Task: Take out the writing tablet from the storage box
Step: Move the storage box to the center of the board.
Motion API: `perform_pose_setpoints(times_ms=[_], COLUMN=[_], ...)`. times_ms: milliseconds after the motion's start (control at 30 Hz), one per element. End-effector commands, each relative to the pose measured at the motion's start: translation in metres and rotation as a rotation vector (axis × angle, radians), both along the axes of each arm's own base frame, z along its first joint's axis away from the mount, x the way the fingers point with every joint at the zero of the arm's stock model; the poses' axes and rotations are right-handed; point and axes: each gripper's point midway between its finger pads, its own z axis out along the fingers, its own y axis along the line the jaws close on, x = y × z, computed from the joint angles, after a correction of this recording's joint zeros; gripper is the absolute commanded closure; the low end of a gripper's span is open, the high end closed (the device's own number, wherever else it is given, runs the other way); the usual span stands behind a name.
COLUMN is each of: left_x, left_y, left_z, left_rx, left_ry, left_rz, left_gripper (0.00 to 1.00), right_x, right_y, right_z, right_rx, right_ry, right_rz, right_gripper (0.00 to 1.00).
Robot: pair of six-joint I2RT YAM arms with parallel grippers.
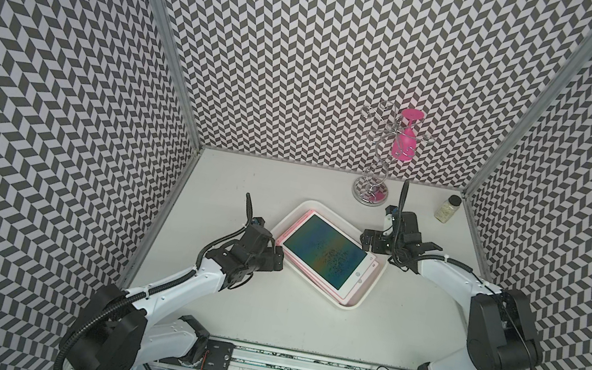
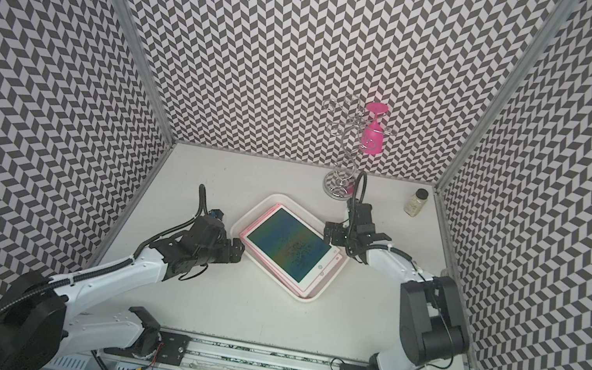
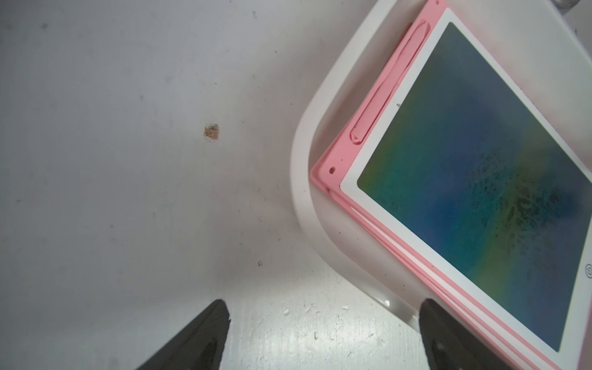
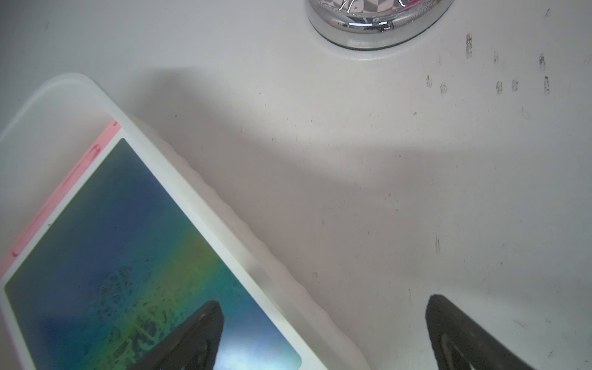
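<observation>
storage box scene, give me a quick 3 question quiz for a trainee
1. True or false: the top writing tablet lies outside the storage box.
2. What hangs on the wire rack? A) pink glass B) mug C) keys
3. Fill in: the jaws of the left gripper and the right gripper both stand ____.
Key: 1 false; 2 A; 3 open.
</observation>
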Motion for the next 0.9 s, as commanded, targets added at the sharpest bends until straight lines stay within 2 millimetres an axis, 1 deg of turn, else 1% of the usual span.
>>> perform_pose_setpoints(times_ms=[0, 167, 233, 333, 467, 500, 600, 733, 767, 867], left_x=[0.007, 0.016, 0.023, 0.038, 0.058, 0.063, 0.078, 0.097, 0.102, 0.111], left_y=[-0.017, -0.02, -0.022, -0.03, -0.057, -0.062, -0.074, -0.097, -0.104, -0.123], left_z=[-0.001, -0.017, -0.018, -0.015, -0.015, -0.017, -0.022, -0.018, -0.014, -0.01], left_rx=[-0.053, -0.026, -0.017, -0.019, -0.043, -0.038, -0.029, -0.051, -0.055, -0.065], left_ry=[-0.011, 0.006, 0.001, -0.012, -0.017, -0.014, -0.008, -0.019, -0.027, -0.036], left_rz=[-0.028, -0.034, -0.033, -0.037, -0.085, -0.094, -0.122, -0.166, -0.178, -0.209], left_gripper=[0.1, 0.11, 0.11, 0.11, 0.1, 0.1, 0.1, 0.11, 0.12, 0.12], right_x=[0.009, 0.016, 0.017, 0.018, 0.016, 0.015, 0.01, -0.001, -0.004, -0.016], right_y=[-0.002, -0.007, -0.009, -0.012, -0.018, -0.019, -0.026, -0.043, -0.047, -0.059], right_z=[-0.002, -0.013, -0.017, -0.022, -0.026, -0.026, -0.027, -0.031, -0.033, -0.033], right_rx=[-0.042, -0.081, -0.091, -0.097, -0.096, -0.095, -0.099, -0.06, -0.042, -0.006], right_ry=[-0.015, 0.003, 0.009, 0.015, 0.01, 0.008, 0.01, 0.029, 0.041, 0.065], right_rz=[-0.007, -0.032, -0.047, -0.071, -0.107, -0.111, -0.134, -0.184, -0.19, -0.209], right_gripper=[0.01, 0.01, 0.01, 0.07, 0.11, 0.13, 0.15, 0.2, 0.22, 0.22])
